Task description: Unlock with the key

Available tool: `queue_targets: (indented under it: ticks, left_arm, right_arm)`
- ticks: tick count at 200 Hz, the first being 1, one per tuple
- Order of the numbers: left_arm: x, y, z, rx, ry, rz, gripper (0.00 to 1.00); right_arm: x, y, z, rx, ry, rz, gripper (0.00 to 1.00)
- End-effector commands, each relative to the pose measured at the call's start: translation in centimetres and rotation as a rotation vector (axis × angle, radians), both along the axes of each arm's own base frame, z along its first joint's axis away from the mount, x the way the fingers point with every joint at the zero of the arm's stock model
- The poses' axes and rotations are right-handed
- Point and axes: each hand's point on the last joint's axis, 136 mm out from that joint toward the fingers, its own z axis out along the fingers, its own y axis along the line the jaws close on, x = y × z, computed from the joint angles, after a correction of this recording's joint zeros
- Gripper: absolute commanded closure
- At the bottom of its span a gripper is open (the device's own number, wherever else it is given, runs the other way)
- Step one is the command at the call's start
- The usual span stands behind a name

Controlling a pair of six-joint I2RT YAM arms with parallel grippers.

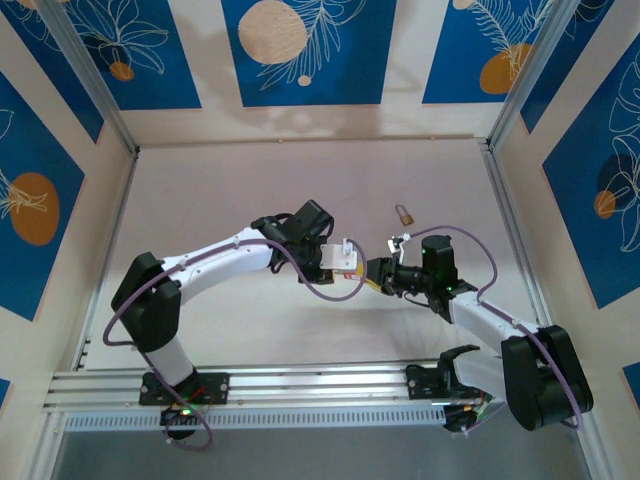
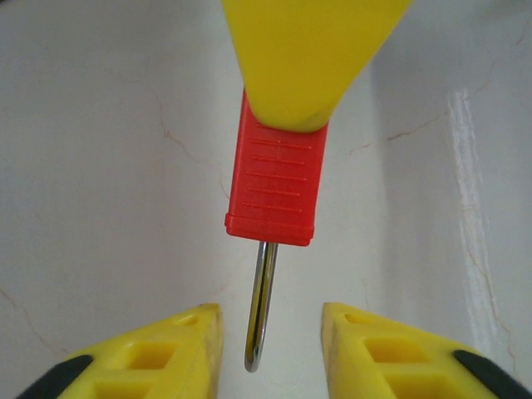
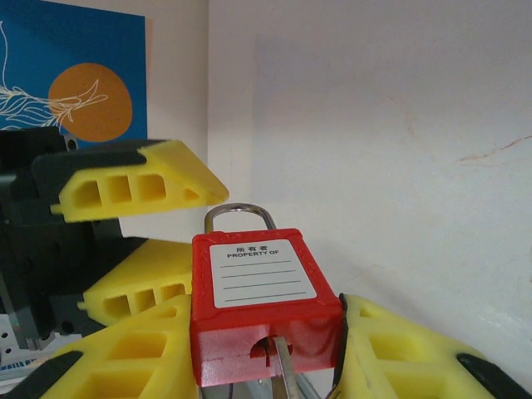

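right end effector (image 3: 266, 341) pinches red padlock (image 3: 264, 287) body, keyhole (image 3: 264, 347) facing its camera with key (image 3: 283, 364) apparently seated in it, left end effector (image 2: 270, 324) spread around shackle (image 2: 261, 307), likely to brace or pull it for unlocking

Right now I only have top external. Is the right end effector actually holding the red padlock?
Observer: Yes. Right wrist shows the red padlock clamped in the right end effector.
Operator: Key?
Observer: A thin silver key sits at the keyhole; insertion depth unclear.
Operator: Left side?
Observer: Left wrist shows the shackle inside the open left end effector, touching neither finger.
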Motion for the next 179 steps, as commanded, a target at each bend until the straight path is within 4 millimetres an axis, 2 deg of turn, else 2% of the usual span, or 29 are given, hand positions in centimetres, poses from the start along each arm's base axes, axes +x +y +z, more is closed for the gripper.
queue_targets:
  ticks: [1, 21, 58, 133, 179]
  left_arm:
    - [0.16, -0.40, 0.45, -0.018, 0.015, -0.009, 0.72]
    - [0.18, -0.27, 0.37, -0.012, 0.015, -0.009, 0.82]
    - [0.20, -0.20, 0.42, -0.011, 0.010, -0.004, 0.90]
    - [0.40, 0.02, 0.75, -0.010, -0.011, 0.001, 1.00]
    - [0.41, 0.26, 0.84, -0.002, -0.021, 0.000, 1.00]
  right_arm:
    - [0.43, 0.31, 1.36, 0.009, -0.055, 0.009, 0.68]
    - [0.52, 0.31, 1.36, 0.006, -0.055, 0.007, 0.69]
    - [0.58, 0.29, 1.32, 0.005, -0.056, 0.004, 0.69]
    - [0.61, 0.00, 1.26, 0.002, -0.056, -0.004, 0.69]
    - [0.69, -0.18, 1.31, 0.002, -0.058, -0.009, 0.69]
